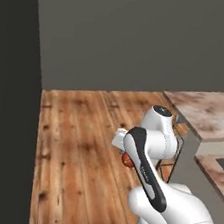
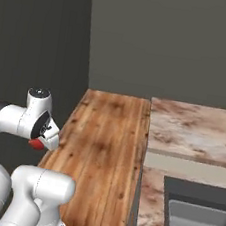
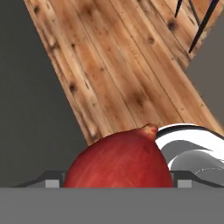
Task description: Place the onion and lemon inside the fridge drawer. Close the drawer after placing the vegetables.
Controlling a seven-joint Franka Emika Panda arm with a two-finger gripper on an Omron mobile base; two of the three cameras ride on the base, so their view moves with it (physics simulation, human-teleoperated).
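Onion (image 3: pixel 119 159) sits low in the centre of the hand view, pinched in your gripper (image 3: pixel 118 183); a grey finger (image 3: pixel 51 180) peeks out at each side of the red ball, so the jaws look pressed onto it. In the left base view the onion (image 1: pixel 126 160) shows as a red sliver at centre frame behind the white arm (image 1: pixel 151 150); in the right base view it (image 2: pixel 36 144) hangs at the left edge, over the wooden countertop (image 2: pixel 105 149) beside the dark wall (image 2: pixel 37 49). Keep the grip firm and the wrist level while you carry; a round glossy ball will likely slip if you swing fast. Bring the fridge drawer into frame before lowering, and release only once over the bin.
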